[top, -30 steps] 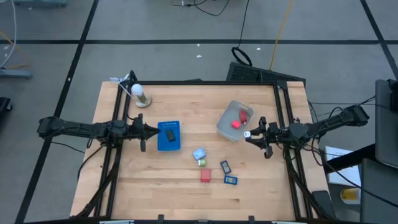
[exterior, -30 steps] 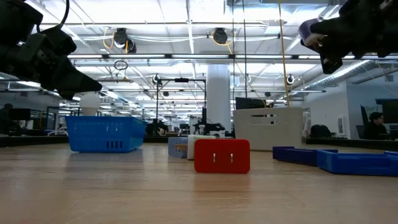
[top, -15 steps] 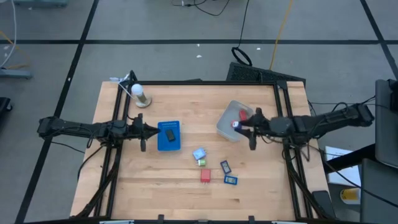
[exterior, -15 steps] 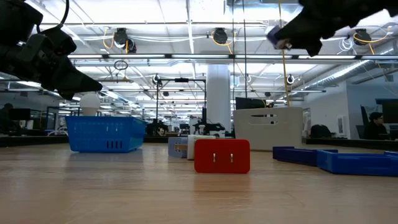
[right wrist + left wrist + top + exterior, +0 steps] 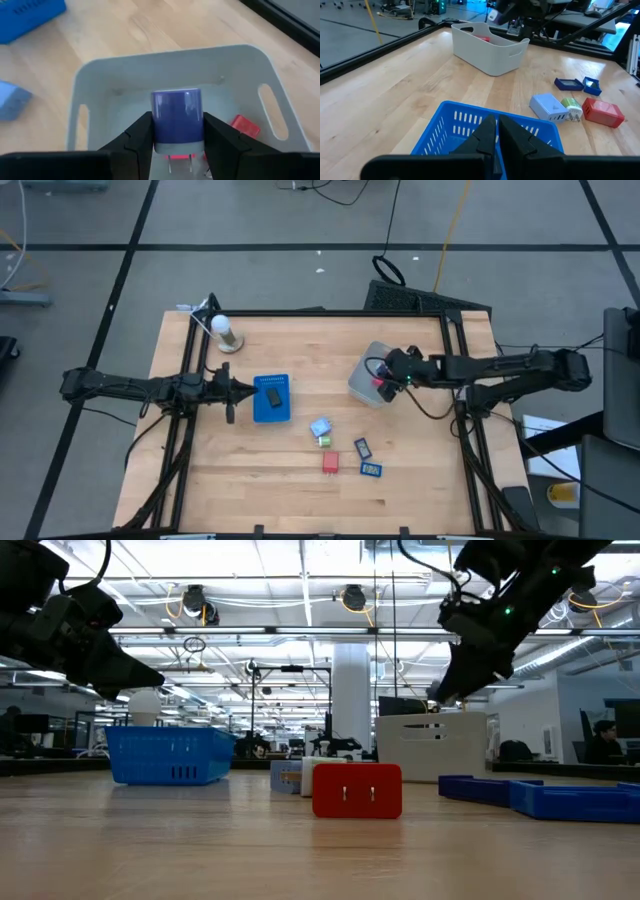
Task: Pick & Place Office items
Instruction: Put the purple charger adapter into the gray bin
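Since one second ago the right pincer (image 5: 177, 131) has moved a little left and back and now hangs above the grey tub (image 5: 366, 385), while the left arm and all pieces on the desk kept their places. Between its two fingers (image 5: 135, 137) the right pincer holds a small purple-blue block (image 5: 177, 119), closed partly on it, with the block directly over the inside of the tub. Below the block, on the tub floor, a red piece (image 5: 244, 126) lies a little to one side, and another red thing shows just under the block, mostly hidden. In the low view the right pincer (image 5: 452, 690) is high above the desk (image 5: 300, 480), pointing down. The left pincer (image 5: 497, 131) is fully closed and holds nothing; it hovers just over the near rim of the blue basket (image 5: 271, 402), in which a black piece (image 5: 274, 395) lies. Well away from both pincers, toward the front middle of the desk, the other items lie together: a light blue block (image 5: 320, 427), a green piece (image 5: 325, 441) touching it, a red block (image 5: 330, 463), and two dark blue pieces (image 5: 362, 448) (image 5: 371, 470) beside it. A white lamp-like object (image 5: 225, 332) stands at the far left corner.
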You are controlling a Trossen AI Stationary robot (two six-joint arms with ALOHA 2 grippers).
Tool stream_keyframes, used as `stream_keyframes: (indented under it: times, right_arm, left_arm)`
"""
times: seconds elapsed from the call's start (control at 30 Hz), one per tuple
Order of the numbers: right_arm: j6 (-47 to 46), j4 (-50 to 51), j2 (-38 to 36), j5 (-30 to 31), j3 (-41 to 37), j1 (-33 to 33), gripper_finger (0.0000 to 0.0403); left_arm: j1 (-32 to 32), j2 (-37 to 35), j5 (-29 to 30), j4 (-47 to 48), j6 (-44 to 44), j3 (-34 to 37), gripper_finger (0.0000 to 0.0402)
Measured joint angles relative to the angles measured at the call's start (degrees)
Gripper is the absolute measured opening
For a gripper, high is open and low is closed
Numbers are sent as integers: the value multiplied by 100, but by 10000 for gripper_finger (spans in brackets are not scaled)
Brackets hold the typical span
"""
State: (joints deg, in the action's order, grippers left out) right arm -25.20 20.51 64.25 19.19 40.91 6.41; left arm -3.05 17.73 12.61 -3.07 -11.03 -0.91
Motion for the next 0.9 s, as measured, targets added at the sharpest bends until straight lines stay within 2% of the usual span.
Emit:
stream_keyframes:
  times: [0.5,0.7,0.9]
  right_arm:
    - [36,36,797,-146,-4,225,127]
    - [36,35,907,-147,-4,225,159]
    - [53,35,909,-208,-4,223,159]
  left_arm:
    - [0,-2,-3,7,40,0,21]
    - [0,-2,-3,5,48,0,21]
    - [1,-1,-3,5,54,0,21]
